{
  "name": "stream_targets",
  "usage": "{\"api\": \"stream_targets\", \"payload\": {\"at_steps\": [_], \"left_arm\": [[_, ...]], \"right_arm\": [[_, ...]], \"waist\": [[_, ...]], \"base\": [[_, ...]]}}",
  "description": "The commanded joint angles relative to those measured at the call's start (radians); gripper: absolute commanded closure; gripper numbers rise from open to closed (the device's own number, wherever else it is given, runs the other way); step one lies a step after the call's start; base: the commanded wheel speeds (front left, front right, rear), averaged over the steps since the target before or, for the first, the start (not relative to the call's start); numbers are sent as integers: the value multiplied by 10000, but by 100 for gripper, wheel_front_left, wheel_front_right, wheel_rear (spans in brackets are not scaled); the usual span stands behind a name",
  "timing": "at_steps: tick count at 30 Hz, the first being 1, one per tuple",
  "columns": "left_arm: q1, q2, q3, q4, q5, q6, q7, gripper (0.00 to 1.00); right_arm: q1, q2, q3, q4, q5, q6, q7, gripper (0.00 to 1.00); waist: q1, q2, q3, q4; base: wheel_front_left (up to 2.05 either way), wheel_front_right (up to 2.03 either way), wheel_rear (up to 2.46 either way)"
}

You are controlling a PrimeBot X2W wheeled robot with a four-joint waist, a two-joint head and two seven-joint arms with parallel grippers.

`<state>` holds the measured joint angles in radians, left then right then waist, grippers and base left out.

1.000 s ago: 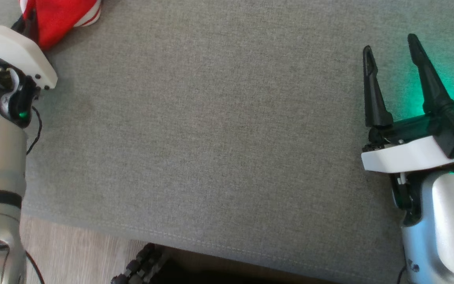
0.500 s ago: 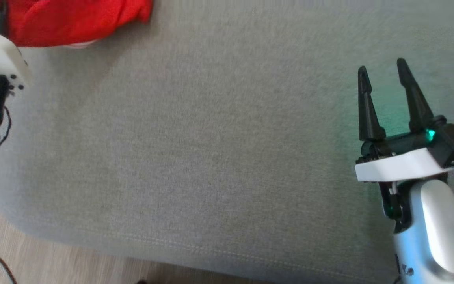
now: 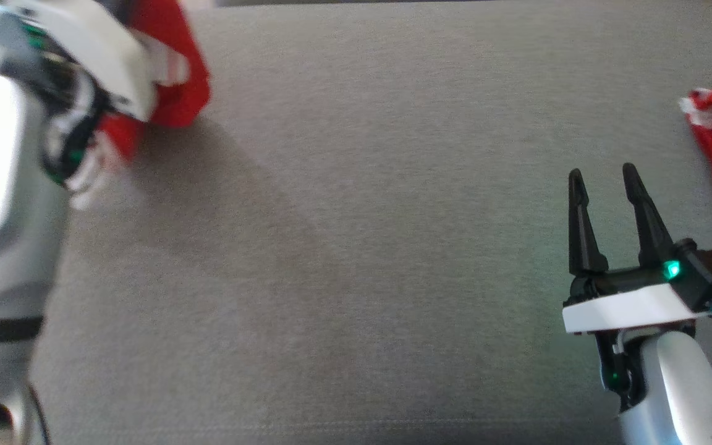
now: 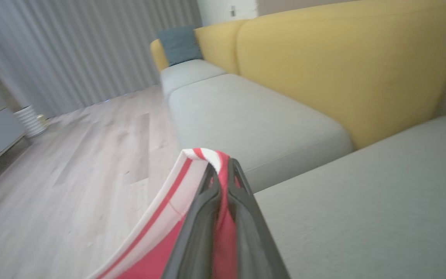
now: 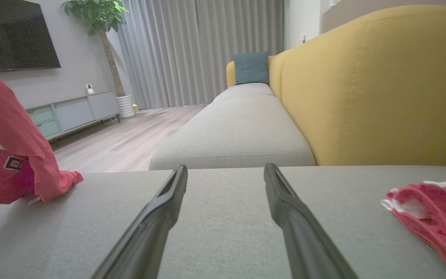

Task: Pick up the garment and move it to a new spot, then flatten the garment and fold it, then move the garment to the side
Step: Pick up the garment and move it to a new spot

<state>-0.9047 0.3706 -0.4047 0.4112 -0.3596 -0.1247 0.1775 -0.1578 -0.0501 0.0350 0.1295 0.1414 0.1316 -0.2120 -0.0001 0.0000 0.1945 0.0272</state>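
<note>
- Left wrist view: the left tool (image 4: 221,167) is closed on the garment (image 4: 168,217). A fold of red cloth runs between its two dark fingers. A white band with a red stripe wraps over the fingertips and falls away to the lower left. The tool is beside the near edge of the grey sofa seat (image 4: 362,217), with the wooden floor (image 4: 72,155) to the left.
- Right wrist view: the right tool (image 5: 226,170) is open and empty, its fingers spread wide above the seat. The garment hangs at the left edge of this view, and its lower hem touches the seat. A red mesh cloth (image 5: 436,217) with white trim lies crumpled on the seat at the right, well apart from the garment. The yellow backrest (image 5: 362,85) rises behind the seat.
- Head view: the garment is at the upper left, partly hidden behind the left arm's white wrist housing. This part of the view is blurred. The right tool is at the lower right with its fingers apart and nothing between them. The red mesh cloth is at the right edge, near the right tool but not touching it.
</note>
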Motion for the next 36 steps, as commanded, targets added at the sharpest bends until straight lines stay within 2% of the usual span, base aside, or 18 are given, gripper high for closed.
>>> {"api": "stream_targets", "payload": {"at_steps": [1,8,12,15,19,24,25,26,27,28,29,36], "left_arm": [[-238,255,193,-551,-103,-55,92,100],[260,-837,-923,-1832,-475,-56,446,100],[876,-1726,-1402,-1675,-653,93,90,100],[1561,-2570,-1935,-1044,-731,266,-432,100],[1848,-3006,-2401,-379,-840,393,-992,100],[1859,-3170,-2750,250,-1100,668,-1697,100],[1824,-3181,-2810,336,-1151,731,-1827,87],[1778,-3188,-2874,410,-1191,794,-1952,60],[1778,-3188,-2874,410,-1191,794,-1952,60],[1743,-3193,-2947,487,-1243,843,-2072,27],[1719,-3196,-3024,508,-1343,887,-2239,0],[1584,-3201,-3697,510,-1870,1331,-3233,0]], "right_arm": [[-33,-1,223,-268,69,-9,-124,0],[-224,-1,251,-183,409,-9,-302,0],[-342,-1,323,-30,470,-9,-381,0],[-424,-1,413,105,561,-9,-434,0],[-561,-1,592,185,699,-9,-468,0],[-619,-1,692,335,801,-9,-489,0],[-634,-1,700,348,822,-9,-491,0],[-654,-1,700,333,846,-9,-492,0],[-654,-1,700,333,846,-9,-492,0],[-663,-1,685,314,865,-9,-493,0],[-666,-1,671,306,878,-9,-494,0],[-652,-1,579,273,888,-9,-496,0]], "waist": [[1,0,-244,-560],[1,0,265,-1589],[1,0,460,-2099],[1,0,567,-2542],[1,0,741,-2925],[1,0,862,-3240],[1,0,899,-3278],[1,0,946,-3311],[1,0,946,-3311],[1,0,969,-3326],[1,0,988,-3339],[1,0,998,-3144]], "base": [[0,0,0],[0,0,0],[0,0,0],[0,0,0],[0,0,0],[0,0,0],[0,0,0],[0,0,0],[0,0,0],[0,0,0],[0,0,0],[0,0,0]]}}
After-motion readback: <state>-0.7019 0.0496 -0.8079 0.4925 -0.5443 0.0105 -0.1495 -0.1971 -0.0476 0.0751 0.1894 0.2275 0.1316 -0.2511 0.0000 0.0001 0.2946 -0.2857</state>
